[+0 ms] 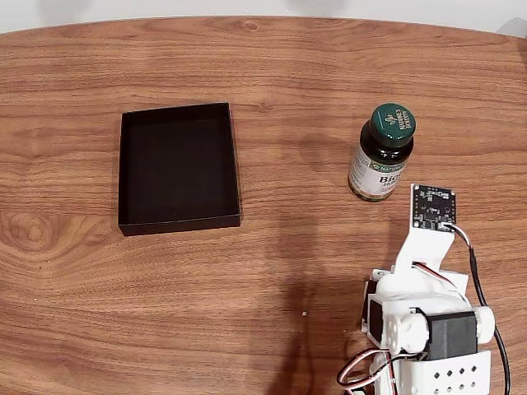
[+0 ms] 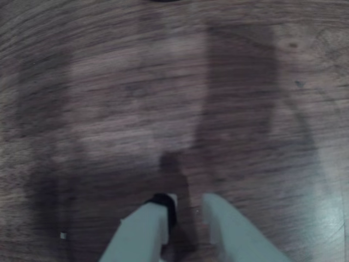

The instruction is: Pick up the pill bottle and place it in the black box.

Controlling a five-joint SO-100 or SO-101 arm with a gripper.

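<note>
**Bottle stands alone on the table, arm folded just below it**

The pill bottle (image 1: 383, 153) stands upright on the wooden table (image 1: 272, 271), in the right half of the fixed view. Its dark green cap (image 1: 392, 123) points a little toward the top of the picture, and the white-and-green label faces down toward the arm. Nothing touches the bottle.

Just below the bottle, in the same view, sits the white arm (image 1: 428, 321). A small black circuit board (image 1: 433, 206) at its upper end is near the bottle's base, slightly to the right, but apart from it.

The black box (image 1: 179, 168) lies well apart to the left of the bottle, flat on the table, with bare wood between them. It holds nothing.

In the wrist view the gripper (image 2: 188, 210) enters from the bottom edge. Its two pale fingers (image 2: 144, 229) have a narrow gap between them, so it is slightly open, and it holds nothing. Under it there is blurred wood grain with soft shadows. A dark curved edge touches the top border of this view; what it is I cannot tell.
</note>
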